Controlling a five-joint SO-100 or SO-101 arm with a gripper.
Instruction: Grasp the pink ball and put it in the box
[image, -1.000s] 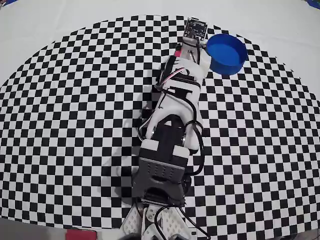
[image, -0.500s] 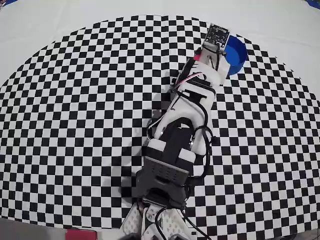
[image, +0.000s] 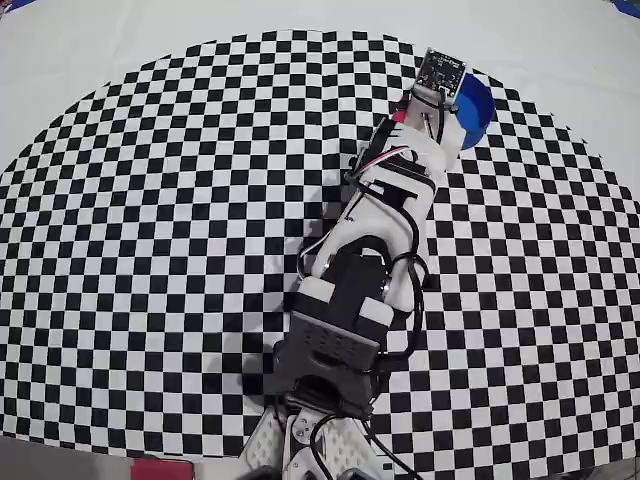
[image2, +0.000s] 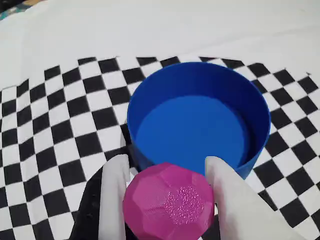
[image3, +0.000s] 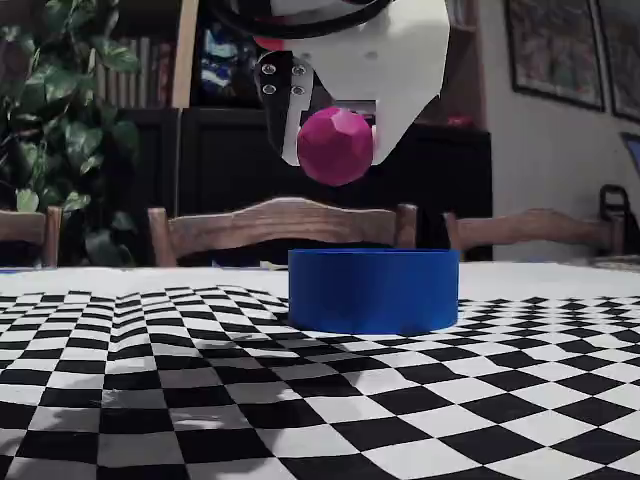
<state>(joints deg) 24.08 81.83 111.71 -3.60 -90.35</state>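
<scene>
The pink ball (image2: 170, 202) is a faceted magenta sphere held between my gripper's (image2: 167, 167) two white fingers (image2: 114, 195), which are shut on it. In the fixed view the pink ball (image3: 335, 146) hangs in the gripper (image3: 335, 165) well above the box (image3: 373, 290), a little left of its middle. The box (image2: 190, 130) is a round blue tub, empty inside, and in the wrist view its near wall lies just beyond the ball. From overhead, my arm (image: 390, 190) reaches over the box (image: 478, 108) and covers its left part; the ball is hidden there.
A black-and-white checkered mat (image: 150, 200) covers the table, with plain white cloth (image: 560, 50) beyond its curved far edge. Wooden chairs (image3: 280, 225) and a plant (image3: 60, 130) stand behind the table in the fixed view.
The arm has swung right, carrying the gripper from beside the box to over it. More of the box is now covered in the overhead view.
</scene>
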